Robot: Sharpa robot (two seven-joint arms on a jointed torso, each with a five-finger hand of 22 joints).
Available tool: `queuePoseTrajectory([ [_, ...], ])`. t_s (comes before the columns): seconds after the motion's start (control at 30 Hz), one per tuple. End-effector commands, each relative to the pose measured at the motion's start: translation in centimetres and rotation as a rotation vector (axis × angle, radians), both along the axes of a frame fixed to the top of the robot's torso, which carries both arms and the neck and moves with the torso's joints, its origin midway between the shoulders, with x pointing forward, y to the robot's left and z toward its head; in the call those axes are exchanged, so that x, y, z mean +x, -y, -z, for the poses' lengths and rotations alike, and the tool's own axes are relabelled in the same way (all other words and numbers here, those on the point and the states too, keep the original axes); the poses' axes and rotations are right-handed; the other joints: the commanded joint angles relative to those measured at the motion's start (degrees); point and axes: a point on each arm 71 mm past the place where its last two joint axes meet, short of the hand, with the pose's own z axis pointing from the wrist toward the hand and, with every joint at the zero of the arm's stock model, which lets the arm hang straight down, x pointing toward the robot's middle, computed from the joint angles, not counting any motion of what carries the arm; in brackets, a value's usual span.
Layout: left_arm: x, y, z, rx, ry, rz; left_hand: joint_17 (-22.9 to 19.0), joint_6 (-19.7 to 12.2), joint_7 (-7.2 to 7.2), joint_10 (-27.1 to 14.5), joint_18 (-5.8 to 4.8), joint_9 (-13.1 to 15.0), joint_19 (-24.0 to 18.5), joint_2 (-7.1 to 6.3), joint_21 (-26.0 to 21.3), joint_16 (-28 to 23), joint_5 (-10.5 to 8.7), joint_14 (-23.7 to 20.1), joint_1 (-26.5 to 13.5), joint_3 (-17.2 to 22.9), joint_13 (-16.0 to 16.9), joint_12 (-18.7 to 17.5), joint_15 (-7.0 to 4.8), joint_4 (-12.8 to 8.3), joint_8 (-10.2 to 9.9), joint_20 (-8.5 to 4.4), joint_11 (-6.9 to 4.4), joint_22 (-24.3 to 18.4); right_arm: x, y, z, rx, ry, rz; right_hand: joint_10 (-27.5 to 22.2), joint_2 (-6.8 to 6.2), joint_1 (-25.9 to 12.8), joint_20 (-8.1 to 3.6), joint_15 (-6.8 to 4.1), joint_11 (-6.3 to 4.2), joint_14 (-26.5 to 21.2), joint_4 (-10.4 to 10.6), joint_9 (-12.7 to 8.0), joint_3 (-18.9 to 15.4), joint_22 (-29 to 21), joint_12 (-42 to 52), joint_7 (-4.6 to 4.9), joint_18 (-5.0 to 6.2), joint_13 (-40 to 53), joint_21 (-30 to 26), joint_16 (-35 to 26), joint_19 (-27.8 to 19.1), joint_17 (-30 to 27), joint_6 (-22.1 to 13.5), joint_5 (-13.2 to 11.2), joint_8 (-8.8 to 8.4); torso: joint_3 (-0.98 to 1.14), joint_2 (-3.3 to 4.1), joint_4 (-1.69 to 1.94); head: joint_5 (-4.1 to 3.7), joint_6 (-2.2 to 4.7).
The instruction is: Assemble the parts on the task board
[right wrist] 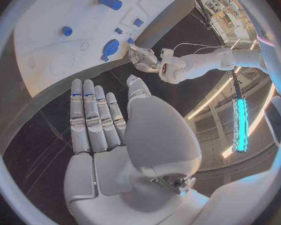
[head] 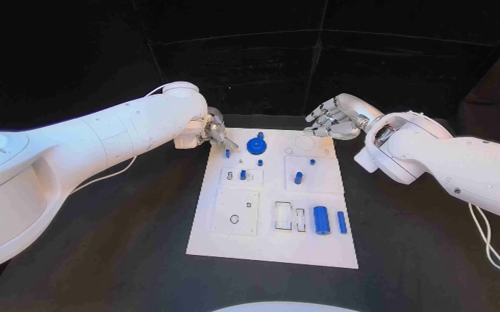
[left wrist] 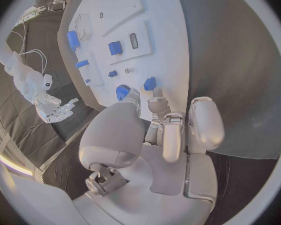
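Your left hand (head: 212, 130) sat at the board's (head: 313, 243) upper-left corner in the head view, fingers curled down beside a small blue peg (head: 227, 153); whether it pinched that peg you could not tell from there. Your right hand (head: 334, 120) hovered off the board's upper-right corner, fingers spread and holding nothing. On the board, a round blue part (head: 256, 145) lay near the top edge, and two blue cylinders (head: 322, 220) lay side by side at lower right.

From the left wrist, you saw the left hand (left wrist: 168, 127) with its fingertips (left wrist: 158, 104) close together at the board (left wrist: 159, 15) edge, above a small blue part (left wrist: 150, 83), not yet touching it.

From the right wrist, the right hand (right wrist: 109, 120) lay flat and open, fingers straight, off the board (right wrist: 47, 40), with the round blue part (right wrist: 109, 48) at upper middle of the frame.
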Motion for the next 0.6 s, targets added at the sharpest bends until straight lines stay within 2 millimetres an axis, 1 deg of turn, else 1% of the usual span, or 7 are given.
queuePoseTrajectory([
  [0.03,-0.12,0.19,0.09,0.007,-0.027,0.031,15.1,0.4,-0.08,0.3,0.02,-0.1,0.3,0.16,0.4,0.2,-0.18,5.9,0.3,-0.1,0.1,0.3,0.00,-0.3,0.4,0.03,-0.12,0.2,0.02,-0.07,-0.24,0.012,0.012,0.000,-0.3,0.41,0.2,-0.10,0.16,-0.02,-0.3,-0.3,0.0,0.1,0.0,0.3,1.62,0.59,-0.1,-0.3,-0.1,0.4,0.0,-0.5,0.3,0.19,-0.02,0.00,0.05,0.00,-0.06],
  [0.33,-0.09,0.05,0.23,0.016,-0.035,0.026,15.1,0.6,-0.15,0.4,-0.01,-0.1,0.3,0.32,0.5,0.2,-0.18,5.9,0.7,-0.1,0.2,0.4,-0.04,-0.5,0.5,0.00,-0.18,0.3,0.03,-0.08,-0.24,0.012,0.011,0.000,-0.3,0.41,0.2,-0.10,0.16,-0.02,-0.3,-0.3,0.0,0.1,0.0,0.3,1.62,0.59,-0.1,-0.3,-0.1,0.4,0.0,-0.5,0.3,0.19,-0.03,0.01,0.05,0.09,-0.12],
  [0.57,-0.05,0.06,0.28,0.017,-0.036,0.024,15.1,0.9,-0.23,0.5,-0.04,-0.1,0.4,0.74,0.6,0.2,-0.17,5.9,1.4,-0.1,0.2,0.5,-0.11,-0.9,0.7,-0.06,-0.26,0.5,0.04,-0.13,-0.23,0.012,0.011,-0.001,-0.3,0.44,0.2,-0.09,0.18,0.00,-0.4,-0.3,0.0,0.1,-0.1,0.3,1.63,0.59,-0.1,-0.3,-0.1,0.4,-0.1,-0.5,0.5,0.24,-0.03,-0.01,0.03,0.07,-0.16],
  [0.6,-0.05,0.09,0.29,0.016,-0.036,0.025,15.1,0.9,-0.24,0.5,-0.04,-0.2,0.4,0.96,0.6,0.2,-0.17,5.9,1.6,-0.1,0.2,0.5,-0.13,-0.9,0.8,-0.08,-0.28,0.5,0.05,-0.15,-0.23,0.012,0.011,-0.001,-0.3,0.44,0.2,-0.09,0.18,0.00,-0.4,-0.3,0.0,0.1,-0.1,0.3,1.63,0.59,-0.1,-0.3,-0.1,0.4,-0.1,-0.5,0.5,0.24,-0.04,0.00,0.05,0.06,-0.17],
])
